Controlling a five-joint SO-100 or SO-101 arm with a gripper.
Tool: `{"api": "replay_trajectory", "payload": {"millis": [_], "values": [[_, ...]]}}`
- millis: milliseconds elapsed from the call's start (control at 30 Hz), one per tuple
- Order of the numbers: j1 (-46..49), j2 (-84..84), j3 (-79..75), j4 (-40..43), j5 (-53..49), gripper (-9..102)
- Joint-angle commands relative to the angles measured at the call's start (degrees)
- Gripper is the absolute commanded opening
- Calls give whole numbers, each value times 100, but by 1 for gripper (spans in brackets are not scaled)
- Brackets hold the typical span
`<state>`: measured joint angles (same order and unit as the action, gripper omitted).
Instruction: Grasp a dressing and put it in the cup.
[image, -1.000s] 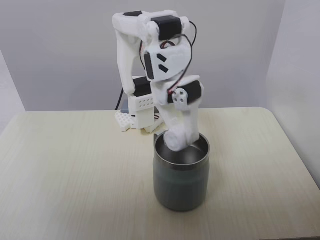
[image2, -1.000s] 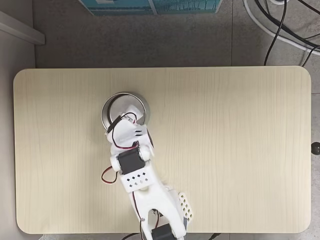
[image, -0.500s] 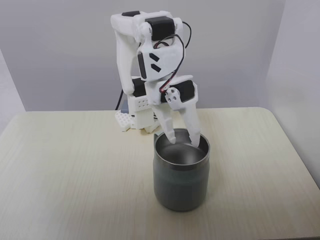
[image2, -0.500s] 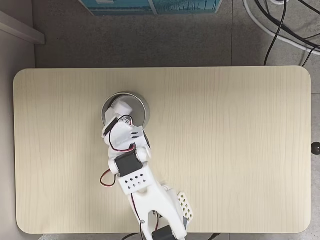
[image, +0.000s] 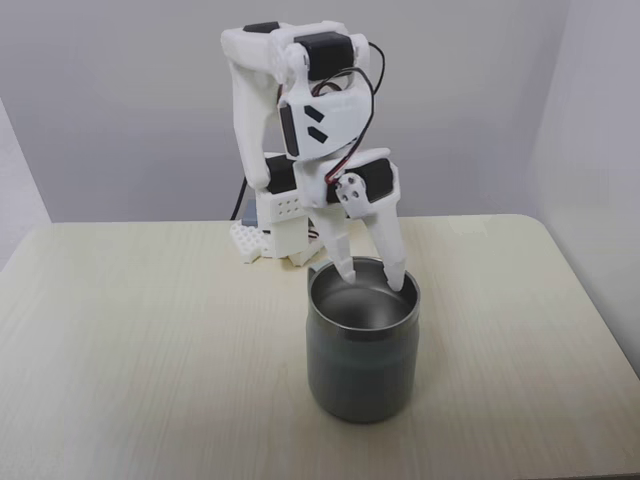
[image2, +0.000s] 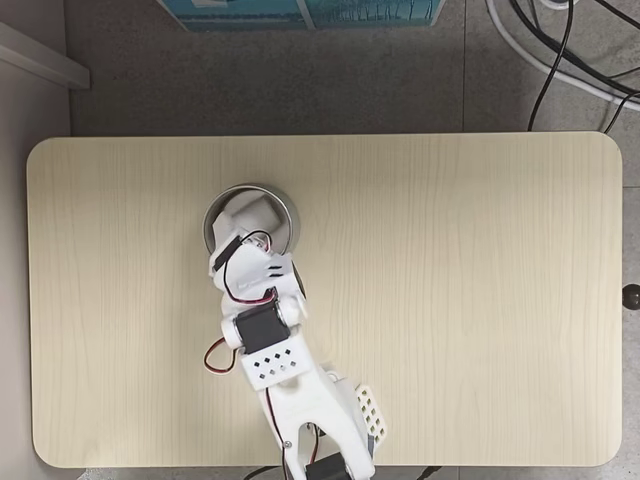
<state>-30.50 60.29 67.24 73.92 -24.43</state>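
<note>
The gripper (image: 375, 275) hangs spread and empty, fingertips at the rim of the cup (image: 361, 365). A small white lump, likely the dressing (image2: 248, 213), lies inside on the shiny steel bottom.

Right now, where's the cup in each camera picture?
A fixed view: the cup stands centre-low, the open claw over its rim.
Another fixed view, from above: the cup sits upper-left of centre on the table.
Shared landmark: the white arm beside it.
</note>
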Motion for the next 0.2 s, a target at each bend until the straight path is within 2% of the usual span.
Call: {"api": "replay_trajectory", "payload": {"millis": [0,167], "values": [[26,-88,70,0,-35,20],[149,35,176,-26,-114,20]]}}
